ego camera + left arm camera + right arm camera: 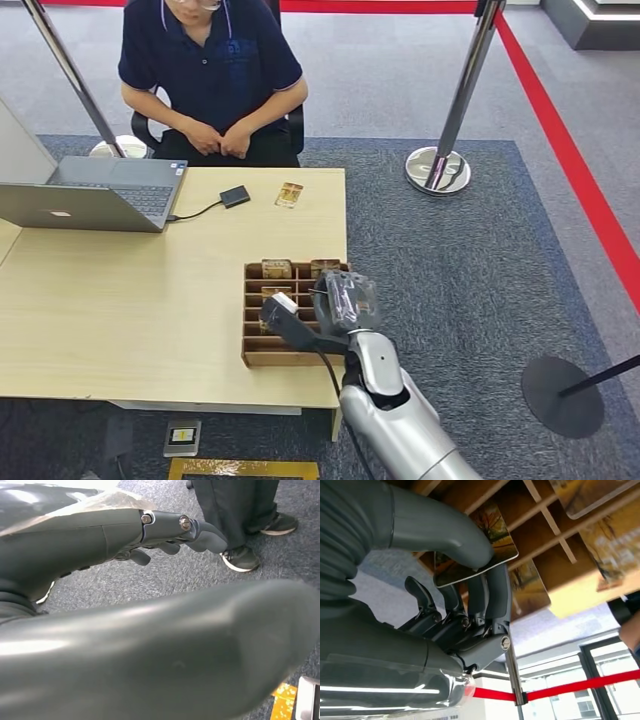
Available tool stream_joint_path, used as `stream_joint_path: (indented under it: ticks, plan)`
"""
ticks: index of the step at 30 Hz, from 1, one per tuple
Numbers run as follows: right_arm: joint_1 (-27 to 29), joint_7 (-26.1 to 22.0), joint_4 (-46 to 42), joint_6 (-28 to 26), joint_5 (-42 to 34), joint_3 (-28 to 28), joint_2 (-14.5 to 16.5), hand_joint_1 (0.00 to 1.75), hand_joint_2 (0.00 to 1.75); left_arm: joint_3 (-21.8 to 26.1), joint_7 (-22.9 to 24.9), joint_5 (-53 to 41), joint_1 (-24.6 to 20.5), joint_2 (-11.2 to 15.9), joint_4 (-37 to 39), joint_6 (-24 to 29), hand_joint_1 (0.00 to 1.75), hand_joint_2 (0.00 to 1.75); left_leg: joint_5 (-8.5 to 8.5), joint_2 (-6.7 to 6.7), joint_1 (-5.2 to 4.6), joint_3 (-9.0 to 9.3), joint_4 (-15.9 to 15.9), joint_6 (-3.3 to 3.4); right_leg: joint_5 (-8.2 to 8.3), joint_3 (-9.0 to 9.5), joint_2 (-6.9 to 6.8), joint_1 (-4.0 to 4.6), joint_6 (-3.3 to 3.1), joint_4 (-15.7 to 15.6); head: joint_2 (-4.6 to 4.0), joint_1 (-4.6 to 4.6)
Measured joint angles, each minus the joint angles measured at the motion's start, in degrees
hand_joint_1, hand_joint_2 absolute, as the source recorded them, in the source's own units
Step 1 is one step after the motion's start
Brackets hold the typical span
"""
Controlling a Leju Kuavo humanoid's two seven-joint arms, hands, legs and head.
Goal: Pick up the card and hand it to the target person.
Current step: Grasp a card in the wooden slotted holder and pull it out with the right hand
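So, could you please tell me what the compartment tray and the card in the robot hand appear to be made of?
The compartment tray looks like unpainted wood: brown, matte, with thin slat dividers. The card, pinched by the right robot hand, seems to be glossy plastic or laminated stock, judging by its printed picture, rounded corner and the light edge along it; I cannot tell which.

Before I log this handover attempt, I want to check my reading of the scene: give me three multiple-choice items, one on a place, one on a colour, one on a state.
1. Where does the loose card lie?
A. on the laptop
B. on the table near the person
C. on the floor

2. What colour is the barrier belt?
A. red
B. blue
C. yellow

3. What is the right hand doing?
A. hanging with nothing in it
B. pressing the laptop
C. pinching a card over the wooden tray

Answers: B, it lies by the table's far edge; A, the belt is plainly red; C, thumb and fingers clamp it.
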Motion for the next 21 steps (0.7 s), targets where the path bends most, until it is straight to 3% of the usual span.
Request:
stream_joint_path:
  ticks: [11, 21]
  plan:
    - [0.40, -4.87, -15.14, 5.91, -9.03, -0.53, -3.28, 1.32, 1.75, 0.00, -0.31, 0.06, 0.28, 0.00, 0.02, 0.28, 0.00, 0.00, 0.00, 0.00, 0.00, -0.02, 0.00, 0.00, 0.00, -0.02, 0.00, 0.00, 0.00, 0.00, 0.00, 0.01]
    - [-0.11, -6.78, -20.58, 8.04, -13.01, -0.36, -4.51, 1.30, 1.75, 0.00, -0.26, -0.50, 0.26, -0.03, 0.02, 0.39, 0.00, 0.00, 0.00, 0.00, 0.00, -0.02, 0.00, 0.00, 0.00, -0.01, 0.00, 0.00, 0.00, 0.01, 0.00, 0.00]
